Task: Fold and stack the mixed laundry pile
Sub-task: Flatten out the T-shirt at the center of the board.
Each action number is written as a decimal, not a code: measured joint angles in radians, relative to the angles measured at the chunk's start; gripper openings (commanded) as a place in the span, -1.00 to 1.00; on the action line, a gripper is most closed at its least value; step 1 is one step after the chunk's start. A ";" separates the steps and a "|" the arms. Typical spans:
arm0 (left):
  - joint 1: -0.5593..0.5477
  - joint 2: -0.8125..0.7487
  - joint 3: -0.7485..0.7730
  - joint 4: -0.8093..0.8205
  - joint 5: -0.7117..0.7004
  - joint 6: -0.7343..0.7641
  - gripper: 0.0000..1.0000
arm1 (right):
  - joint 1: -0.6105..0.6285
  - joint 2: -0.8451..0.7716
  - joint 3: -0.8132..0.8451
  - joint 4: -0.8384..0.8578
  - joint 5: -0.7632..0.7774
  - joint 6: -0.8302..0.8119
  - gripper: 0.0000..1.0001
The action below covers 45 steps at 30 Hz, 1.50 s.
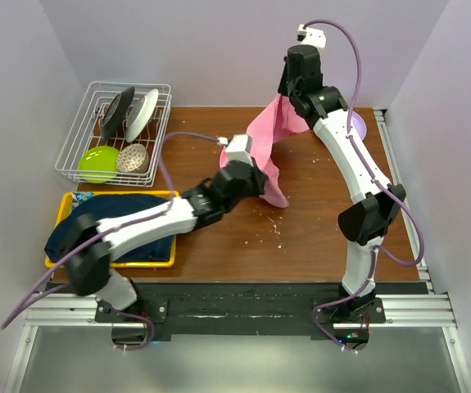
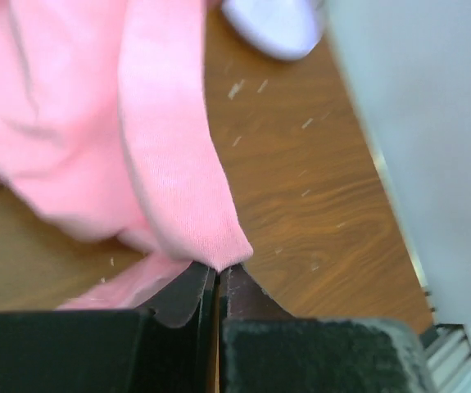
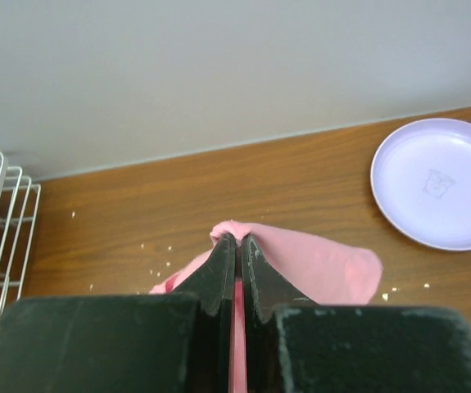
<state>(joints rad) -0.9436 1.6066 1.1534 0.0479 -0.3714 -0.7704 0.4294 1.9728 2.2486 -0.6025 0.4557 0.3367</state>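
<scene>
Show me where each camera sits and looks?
Top external: above and behind, looking down on the table; left arm and right arm show, holding the pink T-shirt.
Left wrist: low, looking across the table; shut left gripper pinches the shirt.
Right wrist: raised, looking down; shut right gripper pinches the shirt.
Shared: both wrist views show the lilac plate.

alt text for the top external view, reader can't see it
Two robot arms hold up a pink T-shirt over a wooden table: the right gripper shut on its top, the left gripper shut on a lower edge. At left, dark blue cloth lies in a yellow tray near a wire dish rack.
</scene>
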 measured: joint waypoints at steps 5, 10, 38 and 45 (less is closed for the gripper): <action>0.004 -0.307 0.005 -0.079 -0.024 0.151 -1.00 | -0.006 -0.024 -0.068 0.145 0.055 -0.049 -1.00; 0.017 -0.473 0.044 -0.196 -0.041 0.272 -1.00 | -0.012 -0.064 -0.126 0.270 0.088 -0.093 -1.00; 0.478 -0.241 0.472 -0.306 0.020 0.496 -1.00 | -0.039 -0.066 0.004 0.653 0.220 -0.140 -1.00; 0.560 0.150 0.888 -0.292 0.133 0.475 -1.00 | -0.118 0.058 0.109 0.645 0.233 -0.161 -1.00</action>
<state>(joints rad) -0.3836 1.7561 2.0418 -0.2440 -0.2386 -0.2955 0.3115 2.0304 2.3573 0.0422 0.6891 0.1761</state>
